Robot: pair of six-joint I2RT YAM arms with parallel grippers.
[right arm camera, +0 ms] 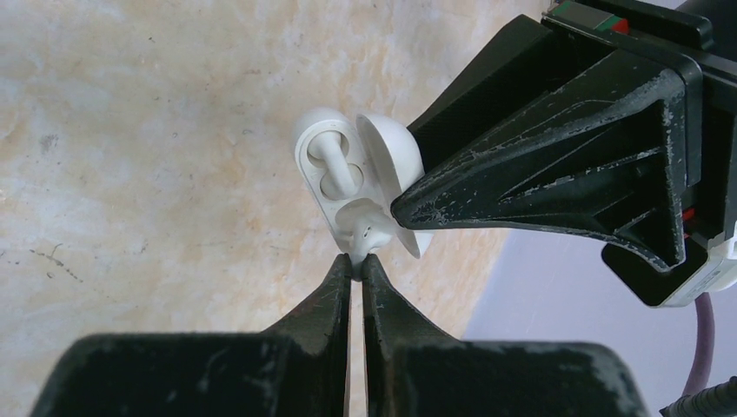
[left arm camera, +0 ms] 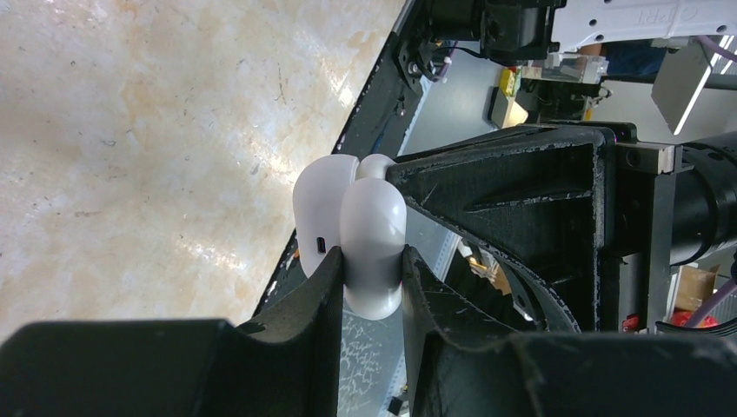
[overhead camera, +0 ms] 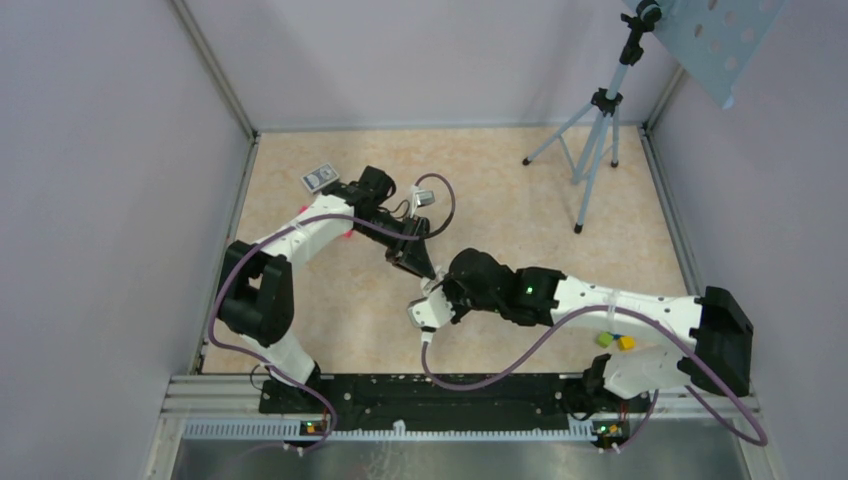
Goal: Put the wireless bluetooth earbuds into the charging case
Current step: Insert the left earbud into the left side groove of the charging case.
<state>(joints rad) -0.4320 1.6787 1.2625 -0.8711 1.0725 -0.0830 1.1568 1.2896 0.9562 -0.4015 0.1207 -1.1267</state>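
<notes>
My left gripper (left arm camera: 372,256) is shut on the white charging case (left arm camera: 374,234), held above the table with its lid (right arm camera: 391,152) swung open. In the right wrist view the case's inner face (right arm camera: 315,187) shows one earbud (right arm camera: 335,165) seated in the upper socket. My right gripper (right arm camera: 358,261) is shut on the tip of the other earbud (right arm camera: 365,230), which rests at the lower socket against the case. The left fingers (right arm camera: 556,174) cover part of the lid. In the top view the left gripper (overhead camera: 422,262) and the right gripper (overhead camera: 445,290) meet tip to tip mid-table.
A grey patterned box (overhead camera: 320,178) lies at the back left beside the left arm. A tripod (overhead camera: 595,150) stands at the back right. Yellow and green blocks (overhead camera: 615,341) sit near the right arm's base. Walls close in on three sides.
</notes>
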